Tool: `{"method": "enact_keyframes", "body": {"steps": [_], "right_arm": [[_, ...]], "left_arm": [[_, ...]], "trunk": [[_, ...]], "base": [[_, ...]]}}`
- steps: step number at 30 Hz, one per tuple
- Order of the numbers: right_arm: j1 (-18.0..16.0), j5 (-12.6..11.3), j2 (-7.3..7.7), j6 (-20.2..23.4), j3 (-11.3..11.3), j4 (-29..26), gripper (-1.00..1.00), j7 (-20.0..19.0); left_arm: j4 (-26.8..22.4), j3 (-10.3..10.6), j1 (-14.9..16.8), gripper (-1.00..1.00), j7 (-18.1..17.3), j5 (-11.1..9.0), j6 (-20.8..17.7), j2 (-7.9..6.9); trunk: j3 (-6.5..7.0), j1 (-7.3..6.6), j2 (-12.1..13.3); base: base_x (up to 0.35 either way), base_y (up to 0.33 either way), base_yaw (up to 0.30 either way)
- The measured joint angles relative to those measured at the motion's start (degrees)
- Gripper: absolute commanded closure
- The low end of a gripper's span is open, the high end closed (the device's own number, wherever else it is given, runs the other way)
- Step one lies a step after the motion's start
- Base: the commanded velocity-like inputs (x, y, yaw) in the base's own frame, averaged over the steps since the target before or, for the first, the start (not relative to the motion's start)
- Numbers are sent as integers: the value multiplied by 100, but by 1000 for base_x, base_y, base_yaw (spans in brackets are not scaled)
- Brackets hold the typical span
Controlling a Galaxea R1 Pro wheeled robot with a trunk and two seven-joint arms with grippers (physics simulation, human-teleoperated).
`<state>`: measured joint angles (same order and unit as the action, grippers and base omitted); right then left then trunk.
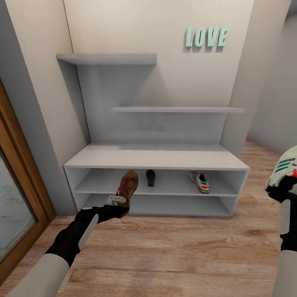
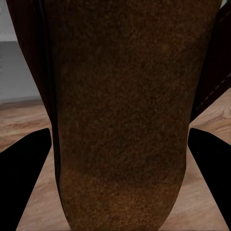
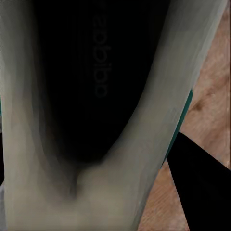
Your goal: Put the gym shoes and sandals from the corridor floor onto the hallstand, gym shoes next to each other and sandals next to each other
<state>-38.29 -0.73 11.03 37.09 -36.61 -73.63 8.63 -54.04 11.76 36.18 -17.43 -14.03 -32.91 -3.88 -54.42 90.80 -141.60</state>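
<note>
Grippers come nearest: the left gripper (image 1: pixel 118 203) clamps a brown sandal (image 1: pixel 127 187) just before the shoe rack (image 1: pixel 156 159), the right gripper (image 1: pixel 284 194) holds a sneaker (image 1: pixel 284 168) above the wood floor (image 1: pixel 173 251). Farther back, the rack's upper compartment holds a second sandal (image 1: pixel 150 177) and a second sneaker (image 1: pixel 200 182), well apart

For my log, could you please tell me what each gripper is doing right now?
Left gripper: closed on a brown sandal.
Right gripper: closed on a gym shoe.
</note>
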Motion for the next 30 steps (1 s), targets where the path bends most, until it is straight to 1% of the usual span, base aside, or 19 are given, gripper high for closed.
{"method": "enact_keyframes", "body": {"steps": [1, 2, 3, 4, 5, 6, 7, 8, 9, 10, 12, 14, 16, 20, 22, 23, 24, 25, 30], "right_arm": [[0, -134, 290, 134, -205, 2, 100, 0], [-2, 61, 511, 220, -609, -1, 100, 0], [-1, 40, 670, 256, -689, 1, 100, 2], [0, -125, 937, 272, -998, 4, 100, -8], [-1, 84, 1066, 305, -1391, 5, 100, -6], [3, 60, 1210, 308, -1471, 26, 100, -3], [5, 53, 1408, 312, -1755, 117, 100, 0], [7, 118, 1616, 328, -2082, 267, 100, -5], [9, 38, 1693, 321, -2131, 337, 100, -10], [10, 84, 1837, 329, -2275, 492, 100, -4], [11, 63, 2113, 333, -2508, 889, 100, -9], [12, 41, 2328, 335, -2628, 1215, 100, -13], [12, 19, 2435, 334, -2677, 1366, 100, -15], [12, -7, 2497, 335, -2707, 1464, 100, -17], [12, 5, 2498, 334, -2709, 1468, 100, -17], [12, 15, 2497, 334, -2704, 1470, 100, -11], [12, 18, 2496, 334, -2702, 1470, 100, -9], [12, 16, 2494, 334, -2697, 1470, 100, -8], [12, 26, 2492, 334, -2693, 1471, 100, -7]], "left_arm": [[5, 3, 1, 100, 32, 4, 2, 3], [1, 3, -2, 100, 59, -3, -2, 4], [2, 8, -1, 100, 81, -5, -3, 8], [15, 20, 1, 100, 105, -8, 0, 13], [15, 19, -1, 100, 107, -16, -4, 12], [27, 22, -1, 100, 113, -17, -3, 13], [49, 28, -4, 100, 117, -18, -3, 14], [109, 29, -8, 100, 120, -12, -3, 13], [139, 29, -7, 100, 120, -22, -3, 14], [190, 27, -9, 100, 121, -16, -3, 14], [299, 26, -10, 100, 122, -14, -2, 9], [453, 25, -10, 100, 121, -6, 0, 7], [574, 19, -9, 100, 120, -8, 0, 7], [675, 1, -9, 100, 130, -5, -11, 2], [770, -17, -10, 100, 208, 12, -18, -1], [879, -51, -10, 100, 375, 32, -22, -3], [893, -53, -7, 100, 407, -15, -28, -1], [915, -60, -8, 100, 465, -5, -28, -2], [935, -68, -5, 100, 527, -16, -39, -15]], "trunk": [[0, 0, 1], [0, -1, -1], [0, 0, 0], [0, 1, 1], [0, 0, 0], [0, 0, 0], [0, 0, 0], [0, 0, 0], [0, 0, 0], [0, 0, 0], [0, 0, 0], [0, 0, 0], [0, 0, 0], [0, 0, 0], [0, 1, 1], [-1, 1, 1], [0, 0, 0], [0, 0, 0], [0, 0, 0]], "base": [[0, 0, 0], [0, 0, 0], [0, 0, 0], [0, 0, 0], [0, 0, 0], [0, 0, 0], [0, 0, 0], [0, 0, 0], [0, 0, 0], [0, 0, 0], [0, 0, 0], [0, 0, 0], [0, 0, 0], [0, 0, 0], [0, 0, 0], [0, 0, 0], [0, 0, 0], [0, 0, 0], [0, 0, 0]]}}
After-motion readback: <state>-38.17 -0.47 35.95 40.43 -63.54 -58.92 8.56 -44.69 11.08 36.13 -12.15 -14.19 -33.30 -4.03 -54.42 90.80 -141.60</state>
